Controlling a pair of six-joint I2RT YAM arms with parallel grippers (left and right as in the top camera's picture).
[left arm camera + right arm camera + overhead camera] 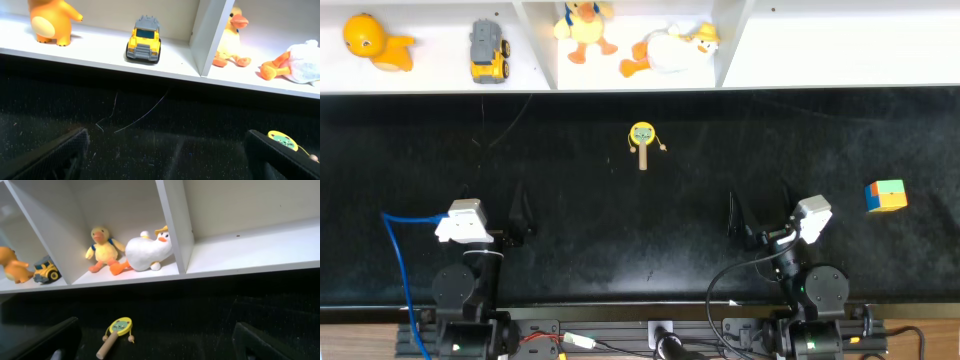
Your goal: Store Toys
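Note:
A small yellow rattle drum [641, 143] [117, 330] with a wooden handle lies on the black mat [620, 240], just in front of the white shelf [640, 85]. At the mat's right side sits a multicoloured cube [885, 196]. My left gripper [498, 215] [170, 165] hovers low over the mat's left front, open and holding nothing. At the right front my right gripper [760, 212] [155, 350] is also open and empty, facing the rattle. The rattle's edge [283, 141] peeks in beside one left finger.
The shelf's compartments hold an orange duck figure [375, 42], a yellow toy truck [488, 52], a yellow plush duck [585, 28] and a white plush duck [670, 50]. The right compartment [260, 245] has bare floor. A blue cable [405, 270] runs by the left arm's base.

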